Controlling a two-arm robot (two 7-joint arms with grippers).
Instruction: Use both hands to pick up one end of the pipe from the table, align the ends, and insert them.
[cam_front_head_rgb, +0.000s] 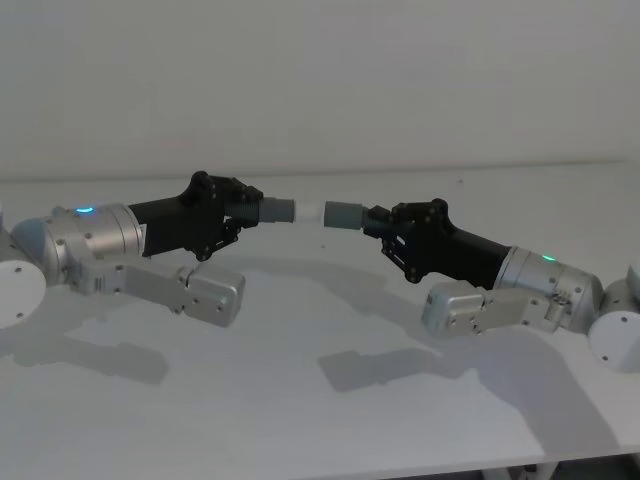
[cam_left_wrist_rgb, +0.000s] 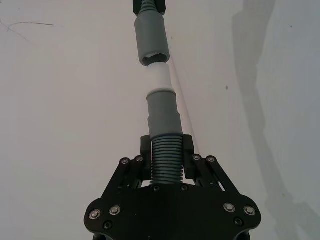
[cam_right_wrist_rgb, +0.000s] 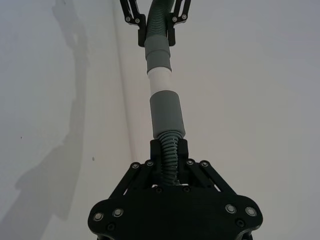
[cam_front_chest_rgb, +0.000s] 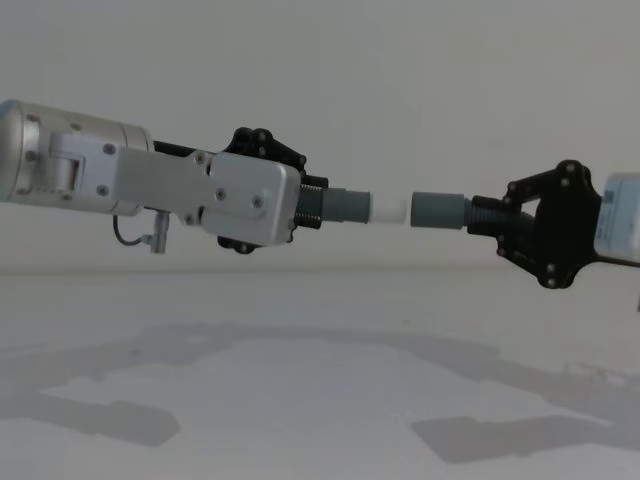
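Observation:
Both hands hold the pipe in the air above the white table (cam_front_head_rgb: 300, 400). My left gripper (cam_front_head_rgb: 238, 212) is shut on the ribbed hose of the piece with the grey sleeve (cam_left_wrist_rgb: 163, 112) and white tip (cam_front_head_rgb: 310, 213). My right gripper (cam_front_head_rgb: 383, 226) is shut on the hose behind the grey socket collar (cam_front_head_rgb: 342, 215). The two ends lie nearly in line, and the white tip (cam_left_wrist_rgb: 160, 77) is just short of the mouth of the socket collar (cam_left_wrist_rgb: 151, 45). All of the white tip (cam_front_chest_rgb: 388, 209) still shows between the sleeve and the socket collar (cam_front_chest_rgb: 437, 211). From the right wrist, the socket collar (cam_right_wrist_rgb: 167, 112) leads to the white tip (cam_right_wrist_rgb: 160, 80).
The table's far edge meets a plain wall (cam_front_head_rgb: 320, 80). Silver wrist housings (cam_front_head_rgb: 205, 290) (cam_front_head_rgb: 470, 310) hang below each arm, casting shadows on the table. The table's front edge (cam_front_head_rgb: 560, 465) runs along the bottom right of the head view.

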